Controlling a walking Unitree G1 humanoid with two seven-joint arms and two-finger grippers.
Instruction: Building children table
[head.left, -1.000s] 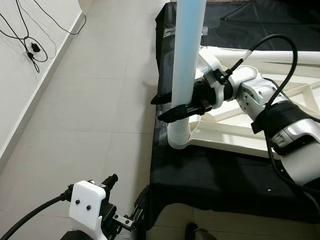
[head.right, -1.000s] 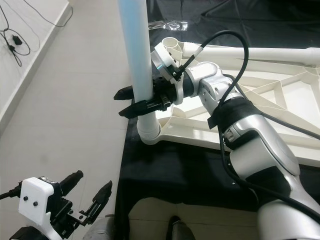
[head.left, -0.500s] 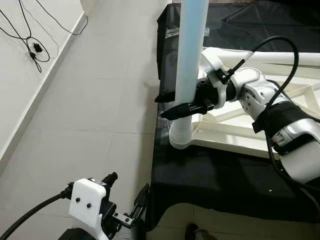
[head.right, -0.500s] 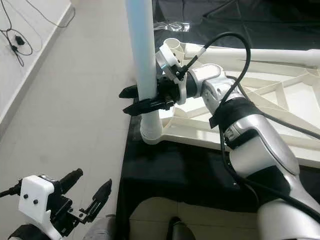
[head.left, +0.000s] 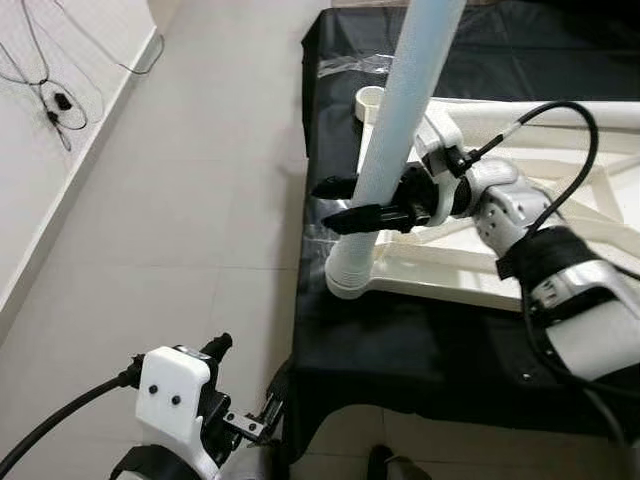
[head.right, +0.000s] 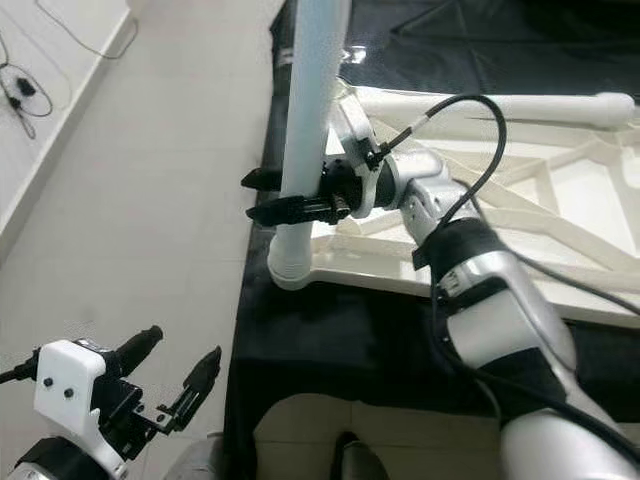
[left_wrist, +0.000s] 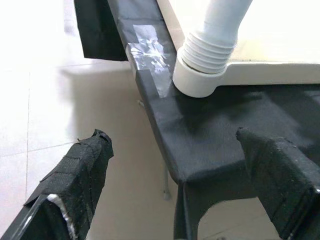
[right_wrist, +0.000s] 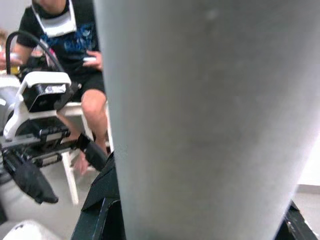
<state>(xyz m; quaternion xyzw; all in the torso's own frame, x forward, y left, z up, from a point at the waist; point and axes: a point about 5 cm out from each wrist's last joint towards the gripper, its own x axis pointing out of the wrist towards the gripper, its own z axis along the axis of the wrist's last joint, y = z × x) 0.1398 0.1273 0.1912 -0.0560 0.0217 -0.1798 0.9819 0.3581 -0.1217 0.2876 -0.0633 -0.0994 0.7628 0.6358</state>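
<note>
Floor (head.left: 180, 200): pale tiles are running along the left of the work area, with black cables (head.left: 45, 95) lying by the wall.
Surface (head.left: 400, 350): black cloth is covering it, and a strip of clear tape (left_wrist: 150, 55) is sitting at its edge.
Tabletop (head.left: 560, 260): the white children's tabletop is lying underside up on the surface, ribs showing.
Leg (head.left: 400, 120): the pale blue tube is standing tilted in the ribbed corner socket (head.left: 348, 275) at the surface's left edge.
Right pincer (head.left: 345, 200): I am gripping the leg just above the socket, 1 finger on each side.
Left pincer (head.right: 175, 365): I am holding it high over the floor beside the surface, fingers spread apart and holding nothing.
Person (right_wrist: 75, 60): someone is sitting on a stool, seen past the leg in my right wrist view.
</note>
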